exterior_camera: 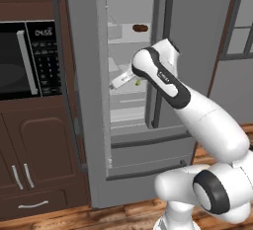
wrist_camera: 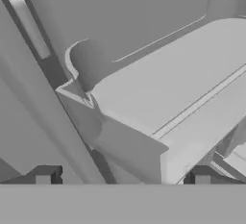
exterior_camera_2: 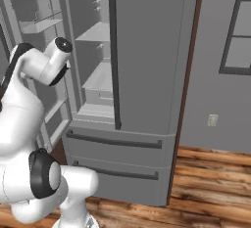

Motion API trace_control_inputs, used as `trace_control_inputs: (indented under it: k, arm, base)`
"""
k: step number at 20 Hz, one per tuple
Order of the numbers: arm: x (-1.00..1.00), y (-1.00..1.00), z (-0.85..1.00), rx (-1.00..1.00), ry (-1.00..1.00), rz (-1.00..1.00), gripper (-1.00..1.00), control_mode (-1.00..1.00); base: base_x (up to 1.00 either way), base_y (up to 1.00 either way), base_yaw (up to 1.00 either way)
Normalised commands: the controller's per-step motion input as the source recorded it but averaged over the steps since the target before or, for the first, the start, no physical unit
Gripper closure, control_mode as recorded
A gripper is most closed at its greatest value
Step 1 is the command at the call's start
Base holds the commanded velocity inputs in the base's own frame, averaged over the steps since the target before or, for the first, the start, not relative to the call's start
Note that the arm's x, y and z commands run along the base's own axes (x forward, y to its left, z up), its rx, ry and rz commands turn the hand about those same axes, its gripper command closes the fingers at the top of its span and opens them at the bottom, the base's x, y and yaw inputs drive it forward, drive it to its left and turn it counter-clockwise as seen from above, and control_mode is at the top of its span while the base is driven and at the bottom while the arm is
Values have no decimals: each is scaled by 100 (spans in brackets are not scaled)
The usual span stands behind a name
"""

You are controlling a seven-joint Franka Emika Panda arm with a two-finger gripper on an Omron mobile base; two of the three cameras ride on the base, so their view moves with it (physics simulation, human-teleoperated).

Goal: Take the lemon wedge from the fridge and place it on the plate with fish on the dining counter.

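Note:
The grey fridge (exterior_camera: 197,36) stands with its left door swung open, and its white shelves (exterior_camera: 127,88) show. A tiny yellow-green lemon wedge (exterior_camera: 138,82) lies on the middle shelf, just right of my hand. My gripper (exterior_camera: 118,81) points at the inside of the open door at that shelf's height. In the hand view the gripper (wrist_camera: 123,176) is open with nothing between its fingertips (wrist_camera: 45,175), and it faces bare shelf edges (wrist_camera: 192,107); the wedge is not seen there. The plate and the dining counter are out of view.
A dark brown oval lump (exterior_camera: 141,27) sits on the upper shelf. A black microwave (exterior_camera: 20,58) in brown cabinets (exterior_camera: 34,145) is to the left. The open door (exterior_camera_2: 29,7) hangs beside my arm. Two lower drawers (exterior_camera_2: 115,141) are shut above a wooden floor (exterior_camera_2: 211,173).

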Motion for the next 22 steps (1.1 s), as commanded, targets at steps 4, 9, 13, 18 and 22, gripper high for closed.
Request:
trace_control_inputs:
  k: [4,9,13,18,22]
  arm:
    - [-8,51,18,-18,-2,-13,-100,-100]
    - [-95,-89,65,-6,-14,-20,-100,-100]
    - [-77,-100,19,-19,-20,-26,-100,-100]
    - [-19,-100,5,-27,-15,-36,-100,-100]
    - [30,-85,45,-1,-1,-28,-100,-100]
  base:
    - [0,0,0]
    - [0,0,0]
    - [0,0,0]
    - [0,0,0]
    - [0,0,0]
